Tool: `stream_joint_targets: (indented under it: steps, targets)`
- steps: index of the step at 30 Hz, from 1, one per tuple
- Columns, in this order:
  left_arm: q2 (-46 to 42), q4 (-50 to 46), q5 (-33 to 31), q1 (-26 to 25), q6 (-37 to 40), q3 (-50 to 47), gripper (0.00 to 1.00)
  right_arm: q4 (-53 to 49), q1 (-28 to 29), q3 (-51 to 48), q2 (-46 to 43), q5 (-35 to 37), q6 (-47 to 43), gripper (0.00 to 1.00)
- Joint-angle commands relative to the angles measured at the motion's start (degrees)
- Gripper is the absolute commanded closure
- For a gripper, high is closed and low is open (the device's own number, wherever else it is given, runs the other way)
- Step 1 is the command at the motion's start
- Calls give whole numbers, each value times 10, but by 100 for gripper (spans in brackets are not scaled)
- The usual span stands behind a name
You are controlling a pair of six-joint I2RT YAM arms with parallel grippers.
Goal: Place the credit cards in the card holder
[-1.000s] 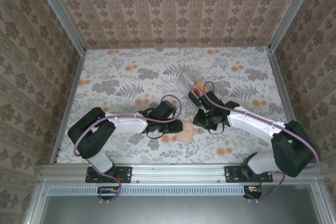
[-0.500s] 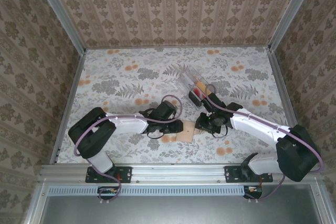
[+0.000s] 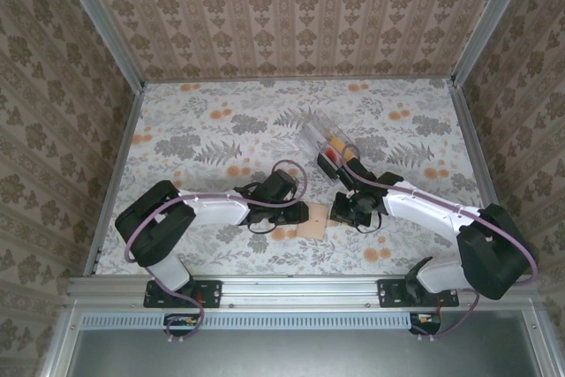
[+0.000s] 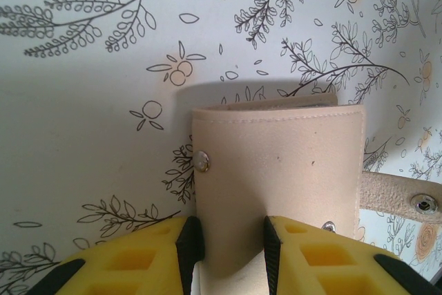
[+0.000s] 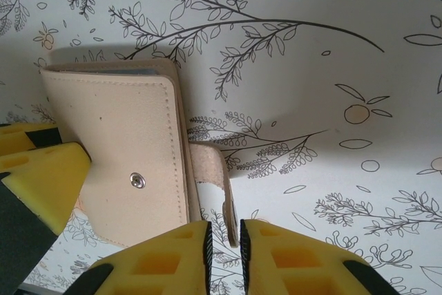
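In the overhead view the card holder (image 3: pixel 312 221) is seen lying on the flowered table (image 3: pixel 194 139), low and just right of centre, with an arm closing in from each side; the left gripper (image 3: pixel 298 213) is set against its left edge and the right gripper (image 3: pixel 338 212) against its right. In the left wrist view the tan card holder (image 4: pixel 276 164) is found in the middle of the frame, its left edge between the parted yellow fingers of the left gripper (image 4: pixel 231 240) at the bottom; a small metal snap (image 4: pixel 201 161) is seen on its left side, and the closure strap (image 4: pixel 397 198) is laid out to the right. In the right wrist view the card holder (image 5: pixel 121 150) is placed left of centre, closed, with its snap (image 5: pixel 138 180) facing up; the closure strap (image 5: pixel 215 181) is curled down from its right edge, and its tip is between the still-parted fingers of the right gripper (image 5: pixel 224 236) at the bottom edge; a yellow pad (image 5: pixel 45 174) of the left gripper is pressed to the holder at far left. Up and to the right of the holder in the overhead view, a clear tray (image 3: pixel 311 134) is seen, an orange card (image 3: pixel 337 145) and a red card (image 3: pixel 327 157) lying in it, well apart from the holder.
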Motion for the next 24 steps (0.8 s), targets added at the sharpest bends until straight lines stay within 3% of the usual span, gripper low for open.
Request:
stream_joint_targets:
  steps: [1,17,24]
  targets:
    - [16,0,4,-7,-10,-1,66,-17,3,-7,1,-15,-10,79]
    - [19,3,6,-7,-12,-2,67,-14,3,-13,-2,-7,-11,86]
    - [19,2,5,-7,-12,-3,67,2,3,-13,-1,-5,-21,94]
